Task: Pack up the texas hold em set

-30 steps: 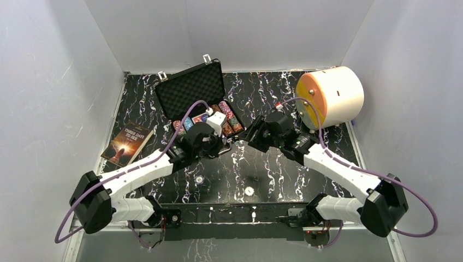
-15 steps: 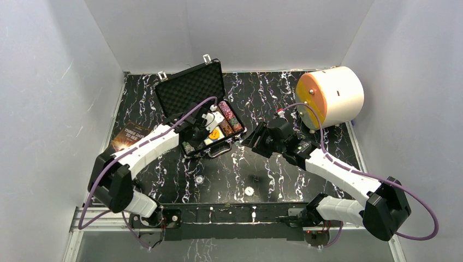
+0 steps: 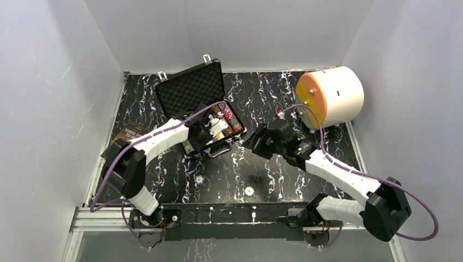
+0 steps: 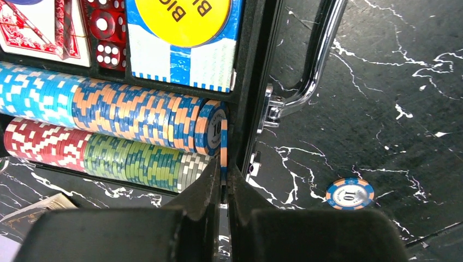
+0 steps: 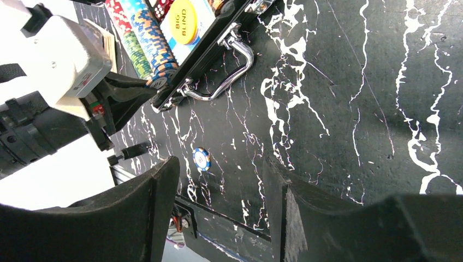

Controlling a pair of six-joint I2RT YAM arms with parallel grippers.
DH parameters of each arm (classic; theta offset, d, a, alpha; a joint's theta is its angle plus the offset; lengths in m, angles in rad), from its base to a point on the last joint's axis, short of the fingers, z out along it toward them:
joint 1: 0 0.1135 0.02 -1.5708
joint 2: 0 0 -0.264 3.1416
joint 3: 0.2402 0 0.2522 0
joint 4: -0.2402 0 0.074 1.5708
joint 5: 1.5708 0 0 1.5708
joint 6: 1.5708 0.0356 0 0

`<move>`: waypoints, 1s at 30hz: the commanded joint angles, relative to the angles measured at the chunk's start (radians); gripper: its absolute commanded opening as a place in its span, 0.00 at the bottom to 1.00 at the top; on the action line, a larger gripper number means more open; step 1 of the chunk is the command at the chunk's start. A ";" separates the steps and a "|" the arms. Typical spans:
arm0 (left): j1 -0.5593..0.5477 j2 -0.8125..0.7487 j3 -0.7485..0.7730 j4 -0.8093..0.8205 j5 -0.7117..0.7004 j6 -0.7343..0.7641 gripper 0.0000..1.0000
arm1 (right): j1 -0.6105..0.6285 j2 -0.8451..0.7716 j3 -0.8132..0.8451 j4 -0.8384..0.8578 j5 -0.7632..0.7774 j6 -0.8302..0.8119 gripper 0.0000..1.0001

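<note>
The open black poker case (image 3: 192, 90) lies at the back centre, with rows of chips (image 4: 136, 117), cards (image 4: 38, 27), red dice (image 4: 106, 33) and a yellow big blind button (image 4: 183, 16) in its tray. My left gripper (image 4: 224, 170) is shut on a blue-and-orange chip (image 4: 224, 147) held on edge at the end of the blue-orange row, by the case's front wall. In the top view the left gripper (image 3: 203, 137) is over the case's near corner. My right gripper (image 5: 221, 191) hangs open above bare table, right of the case handle (image 5: 224, 73).
A loose blue-orange chip (image 4: 350, 193) lies on the table in front of the case, and it shows as a chip (image 3: 200, 179) in the top view with a white chip (image 3: 249, 191) near it. A book (image 3: 123, 136) lies left. A white drum (image 3: 330, 95) stands back right.
My left arm has come down and turned over the case's near corner, bringing the held chip to the row's end. The right arm has barely moved.
</note>
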 commanded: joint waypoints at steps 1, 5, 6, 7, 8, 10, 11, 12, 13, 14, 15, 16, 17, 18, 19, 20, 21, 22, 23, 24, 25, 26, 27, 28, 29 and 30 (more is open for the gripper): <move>0.007 0.017 0.048 -0.024 -0.044 0.011 0.00 | -0.004 -0.013 0.002 0.042 -0.009 -0.012 0.66; 0.006 0.036 0.050 -0.018 -0.090 -0.012 0.08 | -0.004 -0.011 0.002 0.041 -0.011 -0.012 0.66; 0.006 0.037 0.049 -0.019 -0.097 -0.017 0.14 | -0.003 -0.011 0.002 0.041 -0.012 -0.013 0.66; 0.007 0.035 0.051 -0.018 -0.104 -0.020 0.20 | -0.004 -0.010 0.002 0.041 -0.012 -0.014 0.66; 0.007 0.030 0.053 -0.019 -0.109 -0.025 0.26 | -0.004 -0.009 0.002 0.042 -0.011 -0.013 0.66; 0.006 0.006 0.062 -0.019 -0.108 -0.032 0.32 | -0.003 -0.003 0.003 0.044 -0.014 -0.015 0.66; 0.006 -0.008 0.068 -0.016 -0.101 -0.037 0.33 | -0.003 0.001 0.004 0.044 -0.017 -0.018 0.66; 0.007 -0.027 0.070 -0.008 -0.091 -0.036 0.34 | -0.004 0.005 0.006 0.044 -0.019 -0.018 0.66; 0.007 -0.047 0.071 0.004 -0.087 -0.034 0.34 | -0.004 0.010 0.008 0.044 -0.024 -0.020 0.66; 0.006 -0.071 0.070 0.017 -0.084 -0.034 0.34 | -0.004 0.016 0.011 0.045 -0.030 -0.024 0.66; 0.006 -0.096 0.066 0.032 -0.079 -0.032 0.35 | -0.004 0.022 0.014 0.046 -0.035 -0.027 0.66; 0.007 -0.125 0.062 0.050 -0.077 -0.027 0.35 | -0.004 0.029 0.019 0.046 -0.040 -0.030 0.66; 0.007 -0.153 0.056 0.071 -0.077 -0.028 0.36 | -0.003 0.037 0.024 0.046 -0.046 -0.038 0.66; 0.007 -0.182 0.050 0.093 -0.074 -0.031 0.37 | -0.003 0.045 0.031 0.040 -0.047 -0.047 0.66; 0.007 -0.212 0.042 0.119 -0.076 -0.037 0.38 | -0.003 0.057 0.041 0.036 -0.051 -0.062 0.66; 0.007 -0.247 0.033 0.155 -0.091 -0.052 0.41 | -0.004 0.075 0.050 0.034 -0.059 -0.079 0.66; 0.007 -0.285 0.022 0.192 -0.105 -0.073 0.43 | -0.003 0.093 0.064 0.027 -0.066 -0.097 0.66; 0.006 -0.322 0.005 0.236 -0.126 -0.100 0.44 | 0.002 0.119 0.083 0.014 -0.067 -0.114 0.66; 0.006 -0.358 -0.010 0.283 -0.157 -0.147 0.47 | 0.014 0.146 0.103 0.001 -0.065 -0.133 0.66; 0.007 -0.398 -0.027 0.324 -0.190 -0.190 0.50 | 0.030 0.181 0.129 -0.014 -0.061 -0.152 0.66; 0.006 -0.440 -0.045 0.374 -0.235 -0.234 0.55 | 0.052 0.217 0.155 -0.034 -0.050 -0.168 0.66; 0.007 -0.492 -0.068 0.443 -0.300 -0.284 0.67 | 0.082 0.254 0.189 -0.055 -0.033 -0.182 0.66; 0.007 -0.531 -0.084 0.485 -0.387 -0.338 0.75 | 0.119 0.295 0.225 -0.076 -0.004 -0.197 0.66; 0.007 -0.560 -0.089 0.504 -0.455 -0.383 0.82 | 0.159 0.337 0.262 -0.101 0.035 -0.210 0.67; 0.008 -0.586 -0.085 0.504 -0.492 -0.408 0.87 | 0.216 0.379 0.305 -0.125 0.075 -0.230 0.67; 0.008 -0.605 -0.074 0.490 -0.509 -0.418 0.90 | 0.254 0.426 0.349 -0.146 0.108 -0.236 0.69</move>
